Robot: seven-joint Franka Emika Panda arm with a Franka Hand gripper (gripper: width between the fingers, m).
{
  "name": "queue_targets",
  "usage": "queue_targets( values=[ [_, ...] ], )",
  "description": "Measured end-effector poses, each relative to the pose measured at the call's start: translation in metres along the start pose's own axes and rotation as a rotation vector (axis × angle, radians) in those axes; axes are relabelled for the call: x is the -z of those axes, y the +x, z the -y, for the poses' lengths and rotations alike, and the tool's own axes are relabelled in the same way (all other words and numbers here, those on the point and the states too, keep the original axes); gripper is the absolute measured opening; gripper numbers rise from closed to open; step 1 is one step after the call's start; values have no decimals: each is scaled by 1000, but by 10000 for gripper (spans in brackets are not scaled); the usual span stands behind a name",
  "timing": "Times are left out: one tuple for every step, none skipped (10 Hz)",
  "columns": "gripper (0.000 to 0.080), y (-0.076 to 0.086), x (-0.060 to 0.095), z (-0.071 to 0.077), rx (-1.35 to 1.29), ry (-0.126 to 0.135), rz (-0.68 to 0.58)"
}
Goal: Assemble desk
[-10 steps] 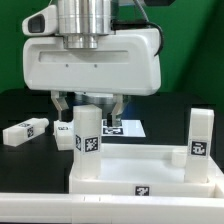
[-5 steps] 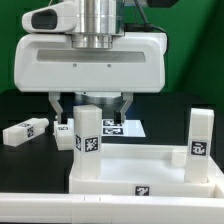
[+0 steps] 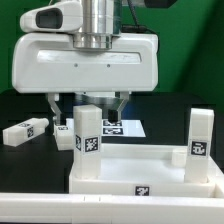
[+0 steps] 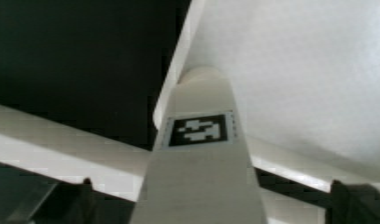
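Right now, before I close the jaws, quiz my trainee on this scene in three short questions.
1. True or false: the gripper is shut.
2. Count the legs standing upright on the tabletop.
3. The far-left leg in the exterior view is: A upright, B lying on the table, C held.
Key: 1 false, its fingers stand open; 2 two, the left upright leg and the right upright leg; 3 B.

Black table (image 3: 25, 108) from 9 to 3 o'clock in the exterior view, marker board (image 3: 130, 128) flat on it near centre, partly hidden, green wall (image 3: 195, 50) behind at 2 o'clock
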State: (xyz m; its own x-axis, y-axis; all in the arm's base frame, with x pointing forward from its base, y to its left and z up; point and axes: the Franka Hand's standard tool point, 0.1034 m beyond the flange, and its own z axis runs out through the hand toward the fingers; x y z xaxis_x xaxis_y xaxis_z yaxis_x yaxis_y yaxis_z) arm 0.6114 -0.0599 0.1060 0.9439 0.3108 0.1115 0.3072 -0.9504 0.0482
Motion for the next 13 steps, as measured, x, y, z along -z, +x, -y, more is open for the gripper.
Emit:
queue_targets(
  values=[
    [521, 0, 0, 0, -4, 0, 0],
    [521, 0, 0, 0, -4, 0, 0],
    [382, 0, 0, 0, -18, 0, 0],
    [288, 0, 0, 0, -32, 0, 0],
    [288, 0, 0, 0, -46, 1, 0],
    [289, 0, 0, 1, -148, 4, -2],
    [289, 0, 0, 1, -255, 6, -2],
    [289, 1, 0, 2, -361, 9, -3],
    [289, 0, -1, 2, -459, 9, -2],
    [289, 0, -1, 2, -536, 11, -4],
    [289, 0, -1, 1, -665, 12, -5],
    [289, 0, -1, 1, -759, 12, -5],
    [290, 0, -1, 1, -827, 12, -4]
  ],
)
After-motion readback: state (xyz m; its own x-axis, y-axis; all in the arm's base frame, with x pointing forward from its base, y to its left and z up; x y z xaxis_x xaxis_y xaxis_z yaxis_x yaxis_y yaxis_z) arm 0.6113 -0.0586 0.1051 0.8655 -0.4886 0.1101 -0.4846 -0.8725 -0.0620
